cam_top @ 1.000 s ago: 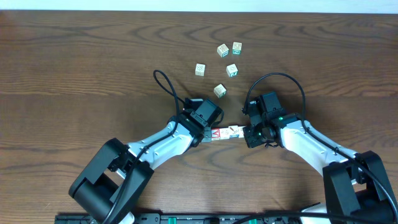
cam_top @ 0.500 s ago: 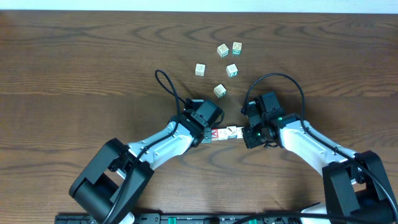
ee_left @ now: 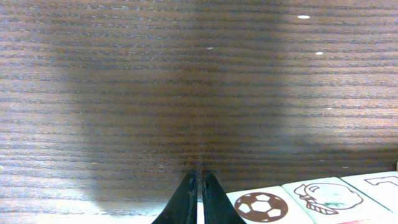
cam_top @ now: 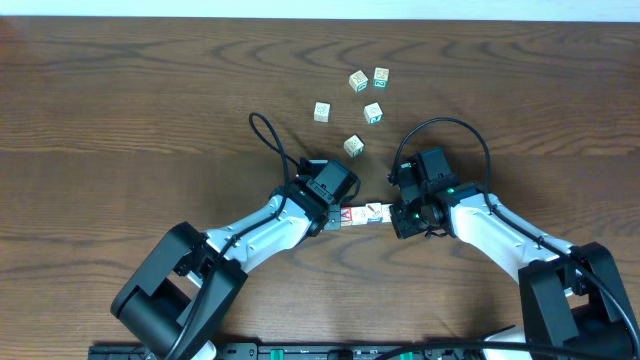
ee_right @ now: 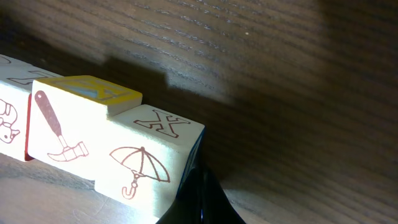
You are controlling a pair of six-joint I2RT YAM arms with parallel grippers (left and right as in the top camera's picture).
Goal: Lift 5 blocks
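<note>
Left hand [cam_top: 335,217] newly closed, beside block row [cam_top: 364,213]

The left claw [cam_top: 335,217] closed over the last second, its slightly parted fingers coming fully together at the 9 o'clock end of the row of blocks [cam_top: 365,213]. The row itself seemed to stay practically in place.
</note>
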